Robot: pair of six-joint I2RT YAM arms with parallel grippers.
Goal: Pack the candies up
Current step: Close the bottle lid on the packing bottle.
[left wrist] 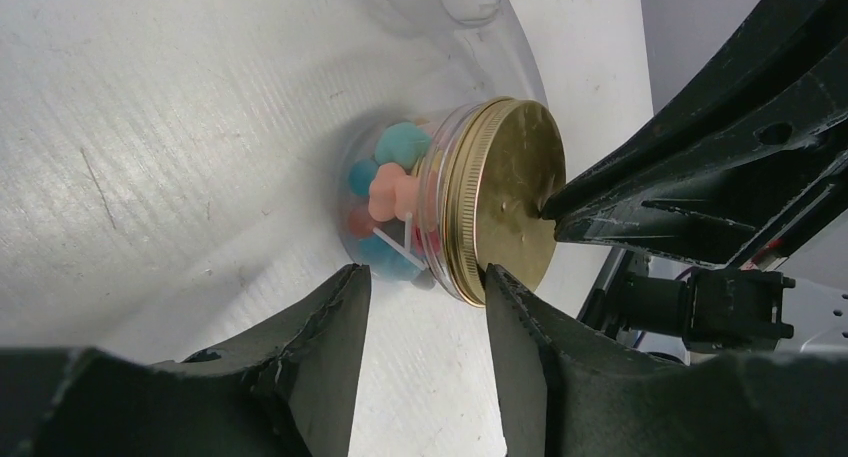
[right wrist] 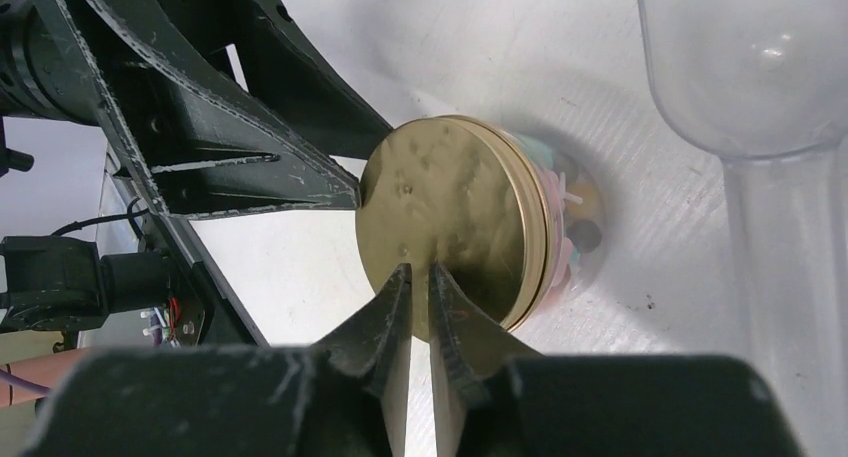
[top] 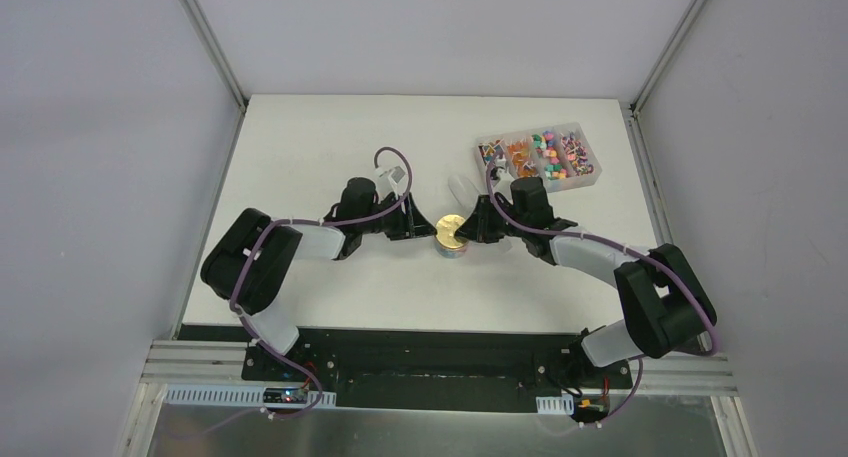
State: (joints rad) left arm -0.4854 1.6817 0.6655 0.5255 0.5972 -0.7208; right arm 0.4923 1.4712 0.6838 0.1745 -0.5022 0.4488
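Gold lid caps the small jar at mid-table, candies showing inside (more fill the divided box at far right); left gripper is spread, tips at the jar's side; right gripper is pressed nearly together, tips on the lid.

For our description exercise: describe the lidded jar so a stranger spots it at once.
On the white table, look near the centre, between the left gripper and the right gripper. There stands a small clear jar with candies inside. Its gold screw lid sets it apart from the clear scoop and the compartment box behind.
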